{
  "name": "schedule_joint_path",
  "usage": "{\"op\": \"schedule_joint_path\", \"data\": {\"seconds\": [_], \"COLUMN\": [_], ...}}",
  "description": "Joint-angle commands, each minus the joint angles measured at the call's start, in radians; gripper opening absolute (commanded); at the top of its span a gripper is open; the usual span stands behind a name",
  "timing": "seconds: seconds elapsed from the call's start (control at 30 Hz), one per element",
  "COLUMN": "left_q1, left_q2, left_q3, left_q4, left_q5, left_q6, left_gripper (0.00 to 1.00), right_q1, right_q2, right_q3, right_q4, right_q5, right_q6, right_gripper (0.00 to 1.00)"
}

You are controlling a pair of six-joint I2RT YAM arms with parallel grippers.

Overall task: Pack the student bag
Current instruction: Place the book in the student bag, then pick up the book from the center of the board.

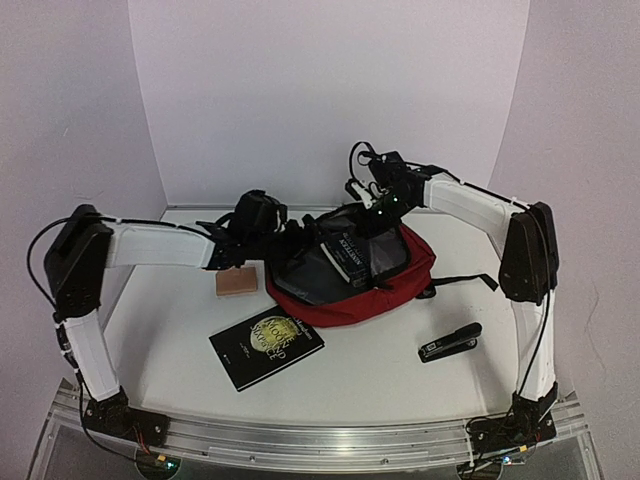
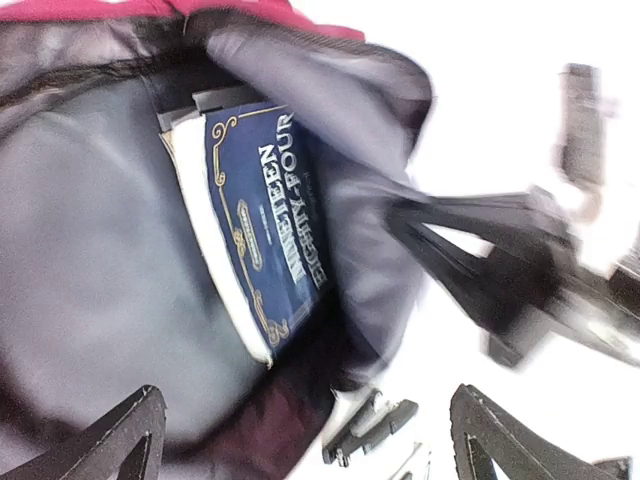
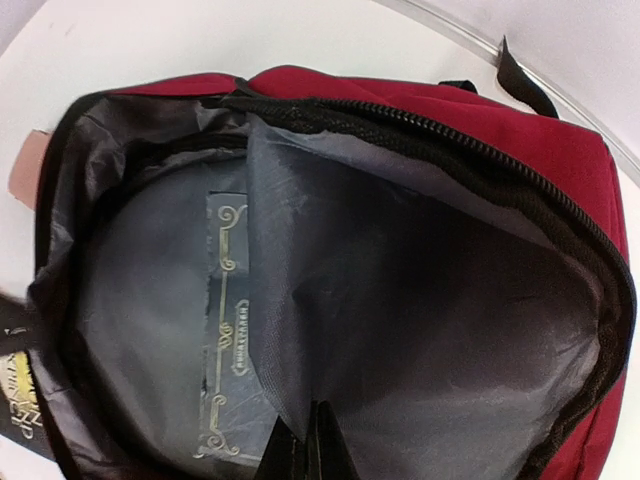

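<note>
The student bag [image 1: 400,285], dark red with grey lining, lies open in the middle of the table. A blue book, "Nineteen Eighty-Four" [image 2: 265,220], sits inside it, also seen in the top view [image 1: 345,255] and the right wrist view [image 3: 225,330]. My right gripper [image 3: 305,450] is shut on a fold of the bag's grey lining [image 3: 300,300] and holds the mouth open at the far rim [image 1: 385,210]. My left gripper [image 2: 305,440] is open and empty, at the bag's left rim [image 1: 262,225], looking into the opening.
A black book with gold lettering [image 1: 265,345] lies in front of the bag. A tan block [image 1: 237,282] lies at the bag's left. A black stapler [image 1: 450,342] lies to the front right, also in the left wrist view [image 2: 370,430].
</note>
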Motion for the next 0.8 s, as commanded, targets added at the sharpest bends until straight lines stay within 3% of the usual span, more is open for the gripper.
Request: {"op": "schedule_joint_path", "data": {"seconds": [0.0,0.37,0.43,0.53,0.6,0.77], "left_q1": [0.002,0.004,0.003,-0.001,-0.007,-0.035], "left_q2": [-0.197,-0.534,-0.582,-0.652,-0.711,-0.838], "left_q3": [-0.166,-0.532,-0.576,-0.655,-0.691,-0.73], "left_q4": [-0.083,-0.19,-0.203,-0.211,-0.24,-0.387], "left_q5": [-0.101,-0.214,-0.22,-0.217,-0.227,-0.271], "left_q6": [0.01,-0.127,-0.16,-0.208,-0.231,-0.28], "left_gripper": [1.0,1.0,1.0,1.0,1.0,1.0], "right_q1": [-0.029,-0.134,-0.136,-0.134,-0.125,-0.064], "right_q2": [0.065,0.181,0.167,0.103,0.051,-0.085], "right_q3": [0.049,0.156,0.156,0.123,0.083,-0.021], "right_q4": [0.017,0.016,0.014,0.005,0.005,0.005], "right_q5": [0.082,0.193,0.168,0.072,0.006,-0.122], "right_q6": [-0.053,-0.066,-0.063,-0.037,-0.021,0.003], "right_gripper": [0.06,0.04,0.15,0.53,0.69,0.83]}}
